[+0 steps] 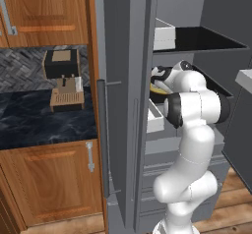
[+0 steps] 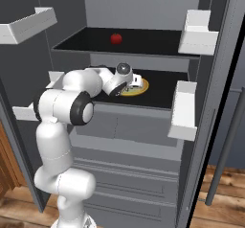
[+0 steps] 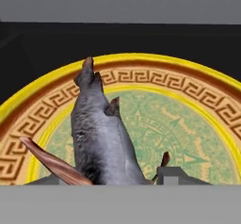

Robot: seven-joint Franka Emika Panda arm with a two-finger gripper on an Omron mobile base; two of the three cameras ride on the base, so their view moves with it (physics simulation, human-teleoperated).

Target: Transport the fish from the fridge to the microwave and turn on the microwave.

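Fish, a slender dark grey body with a pinkish-brown fin, lies on the round yellow plate with its green centre and brown key-pattern border, and the plate rests on the black middle shelf of the tall grey fridge. That is probably why the white arm reaches deep over this shelf: the two-finger gripper sits low above the plate, so the fish runs lengthwise up between its dark fingertips. The fingertips flank the thicker front part, standing partly apart; whether they already pinch the fish I cannot tell. On the black shelf above the plate sits a small red round fruit, well apart from the work. The fish's tail points away from the gripper toward the plate's far rim, its skin matt and mottled.
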